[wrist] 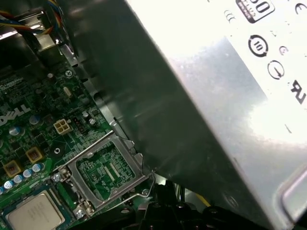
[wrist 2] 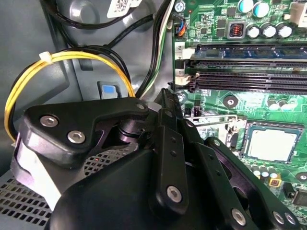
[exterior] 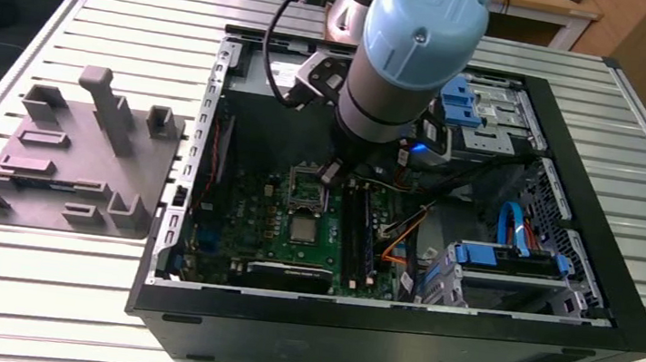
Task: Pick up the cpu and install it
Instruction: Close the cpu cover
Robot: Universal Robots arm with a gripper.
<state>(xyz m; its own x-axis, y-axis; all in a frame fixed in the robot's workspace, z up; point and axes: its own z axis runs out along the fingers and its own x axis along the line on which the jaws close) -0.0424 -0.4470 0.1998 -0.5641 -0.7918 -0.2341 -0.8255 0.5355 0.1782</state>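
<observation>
The cpu (exterior: 302, 227), a small silvery square chip, lies flat in its socket on the green motherboard (exterior: 248, 218). It also shows in both wrist views (wrist 2: 273, 143) (wrist: 36, 213). Beside it the socket's metal-framed lid (wrist: 108, 170) (exterior: 307, 190) stands swung open. My gripper (exterior: 331, 171) hangs low over the board just past that open lid, close to the thin wire lever (wrist: 149, 184). Its black fingers (wrist 2: 168, 139) meet at the tips and look shut, with nothing between them. The gripper (wrist 2: 166, 96) is apart from the cpu.
The motherboard sits in an open black computer case (exterior: 403, 336) on a slatted white table (exterior: 133, 31). A silver power supply box (wrist: 216, 96) looms close beside the gripper. Memory slots (wrist 2: 249, 72), yellow and black cables (wrist 2: 72, 60), blue drive bays (exterior: 509, 262). A grey fixture tray (exterior: 69, 161) lies at the exterior view's left.
</observation>
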